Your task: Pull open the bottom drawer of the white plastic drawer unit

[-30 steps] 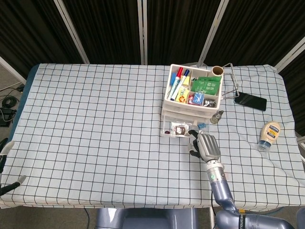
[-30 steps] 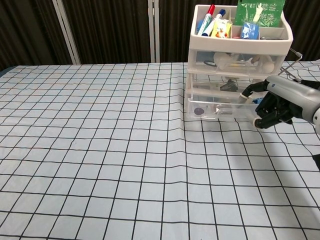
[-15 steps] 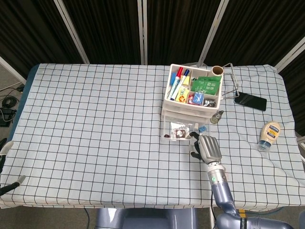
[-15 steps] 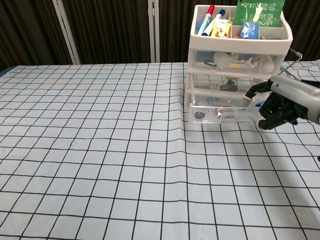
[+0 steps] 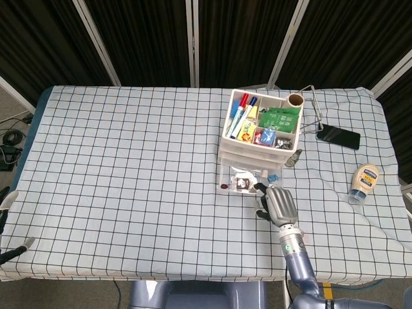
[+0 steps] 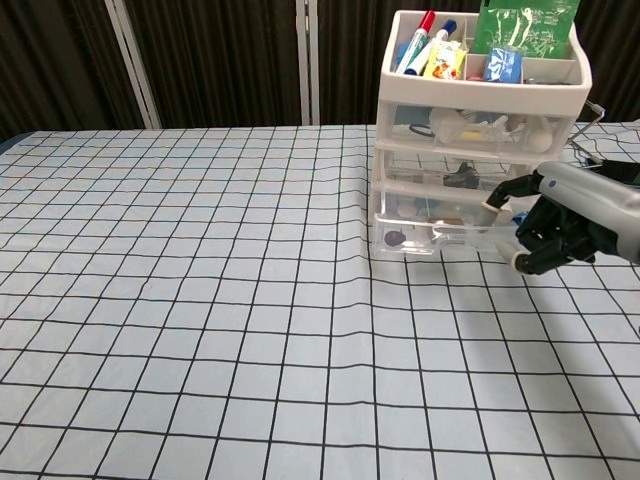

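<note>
The white plastic drawer unit [image 5: 257,138] [image 6: 480,130] stands at the right rear of the checked table, its top tray full of markers and packets. Its clear bottom drawer [image 5: 244,182] [image 6: 435,235] sticks out toward the front edge, with small items showing inside. My right hand [image 5: 277,203] [image 6: 555,225] is at the drawer's front right corner, fingers [image 6: 497,200] hooked on its front lip. Of my left hand [image 5: 13,225], only two fingertips show at the left table edge, apart and holding nothing.
A black phone [image 5: 338,136] lies right of the unit, with a wire frame [image 5: 313,114] behind it. A mayonnaise bottle [image 5: 364,180] lies near the right edge. A small metal object [image 5: 294,157] sits beside the unit's right wall.
The right hand has drawn back toward the front edge, and the bottom drawer has slid further out with it. The unit has turned slightly.
</note>
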Tool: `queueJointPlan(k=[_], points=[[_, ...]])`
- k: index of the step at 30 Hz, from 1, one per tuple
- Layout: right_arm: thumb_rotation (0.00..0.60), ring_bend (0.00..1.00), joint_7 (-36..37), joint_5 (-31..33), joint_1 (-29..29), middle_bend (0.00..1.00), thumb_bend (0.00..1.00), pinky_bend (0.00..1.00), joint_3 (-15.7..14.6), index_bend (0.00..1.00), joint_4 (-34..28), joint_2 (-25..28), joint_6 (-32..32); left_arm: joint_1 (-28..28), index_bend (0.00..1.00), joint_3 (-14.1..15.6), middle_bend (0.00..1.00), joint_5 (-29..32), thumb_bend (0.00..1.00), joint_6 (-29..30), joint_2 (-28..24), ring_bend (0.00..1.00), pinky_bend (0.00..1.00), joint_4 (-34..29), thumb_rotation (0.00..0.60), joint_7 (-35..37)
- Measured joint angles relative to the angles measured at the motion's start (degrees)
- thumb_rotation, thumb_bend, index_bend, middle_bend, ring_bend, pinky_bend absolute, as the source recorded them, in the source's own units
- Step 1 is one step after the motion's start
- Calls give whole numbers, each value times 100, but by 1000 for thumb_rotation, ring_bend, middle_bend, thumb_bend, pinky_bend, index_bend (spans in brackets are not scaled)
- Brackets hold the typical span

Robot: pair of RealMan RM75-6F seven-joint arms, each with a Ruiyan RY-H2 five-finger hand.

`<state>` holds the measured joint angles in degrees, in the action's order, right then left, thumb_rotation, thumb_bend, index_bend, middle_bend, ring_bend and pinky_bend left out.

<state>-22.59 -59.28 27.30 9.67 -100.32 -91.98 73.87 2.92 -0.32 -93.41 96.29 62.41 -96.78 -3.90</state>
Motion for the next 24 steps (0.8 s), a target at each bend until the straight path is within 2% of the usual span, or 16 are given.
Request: queueJointPlan(k=[10, 14, 18, 24], points=[[600, 961, -76, -122, -45, 931, 408, 845, -40, 454, -65, -32, 17, 10, 0, -2, 0, -10, 20, 13, -4, 0, 0, 0, 600, 13], [600, 954, -51, -191, -58, 917, 403, 838, -42, 376, -57, -23, 7, 6, 0, -4, 0, -1, 19, -4, 2, 0, 0, 2, 600, 2], [600, 948, -15, -253, -70, 910, 361, 835, -34, 238, -57, -12, 10, 3, 0, -7, 0, 2, 18, -11, 2, 0, 0, -2, 600, -8], [600, 948, 44, -450, -93, 910, 345, 835, -28, 216, -125, 10, 66, 8, 0, -7, 0, 3, 19, -7, 2, 0, 0, -12, 600, -27]])
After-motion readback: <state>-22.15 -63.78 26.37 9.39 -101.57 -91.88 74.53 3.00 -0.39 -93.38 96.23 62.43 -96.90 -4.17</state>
